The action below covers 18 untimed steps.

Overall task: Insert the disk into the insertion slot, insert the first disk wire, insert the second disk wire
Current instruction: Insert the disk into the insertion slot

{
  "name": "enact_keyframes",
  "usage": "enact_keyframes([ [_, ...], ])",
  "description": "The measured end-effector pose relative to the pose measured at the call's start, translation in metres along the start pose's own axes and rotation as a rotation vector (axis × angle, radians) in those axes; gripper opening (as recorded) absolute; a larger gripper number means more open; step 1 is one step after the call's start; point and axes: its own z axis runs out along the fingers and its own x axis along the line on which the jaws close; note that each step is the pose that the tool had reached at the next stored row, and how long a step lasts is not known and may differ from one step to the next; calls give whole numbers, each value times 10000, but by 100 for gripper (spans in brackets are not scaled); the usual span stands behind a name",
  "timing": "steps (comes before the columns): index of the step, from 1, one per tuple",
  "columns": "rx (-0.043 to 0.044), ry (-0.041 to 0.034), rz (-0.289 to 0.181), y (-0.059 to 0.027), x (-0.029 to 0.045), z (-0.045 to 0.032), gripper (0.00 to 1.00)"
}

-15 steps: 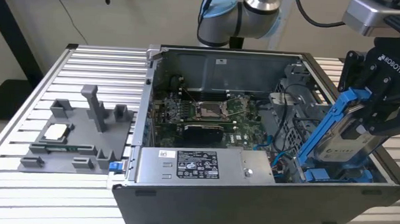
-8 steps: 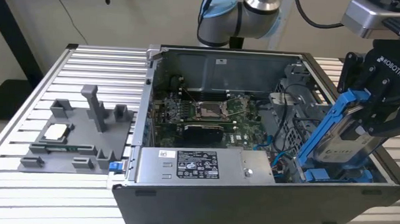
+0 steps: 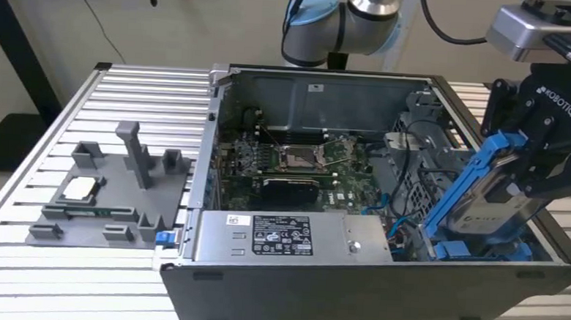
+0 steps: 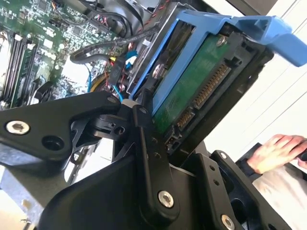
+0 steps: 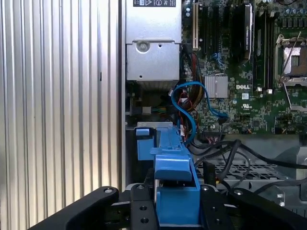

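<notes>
In the exterior view my gripper (image 3: 521, 176) is shut on the disk (image 3: 488, 207), a silver drive in a bright blue carrier (image 3: 468, 177). The disk hangs tilted, its lower end down inside the open computer case at the exterior view's right. That end is right at the blue rails of the insertion slot (image 3: 476, 251). The second wrist view shows the disk's green circuit-board underside (image 4: 192, 91) and connector between my black fingers (image 4: 148, 143). In the first wrist view the carrier (image 5: 175, 191) sits between the fingers above the perforated metal bay (image 5: 259, 172). A blue cable (image 5: 192, 110) loops loose beside it.
The grey power-supply box (image 3: 281, 237) with a white sticker fills the case's front. The motherboard (image 3: 296, 160) lies behind it. A grey fixture tray (image 3: 108, 195) sits on the slatted table (image 3: 64, 288) at the exterior view's left. A person's hand (image 4: 278, 151) rests outside the case.
</notes>
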Motion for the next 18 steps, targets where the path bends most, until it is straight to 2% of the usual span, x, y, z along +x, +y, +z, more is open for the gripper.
enact_keyframes([
  [4,-2,-10,2,-37,-1,25,33],
  [8,-17,-28,1,-37,0,-3,33],
  [12,-15,-16,-6,-37,0,-35,33],
  [14,50,-14,-13,-37,0,-33,33],
  [18,287,-15,-26,-36,-1,-11,33],
])
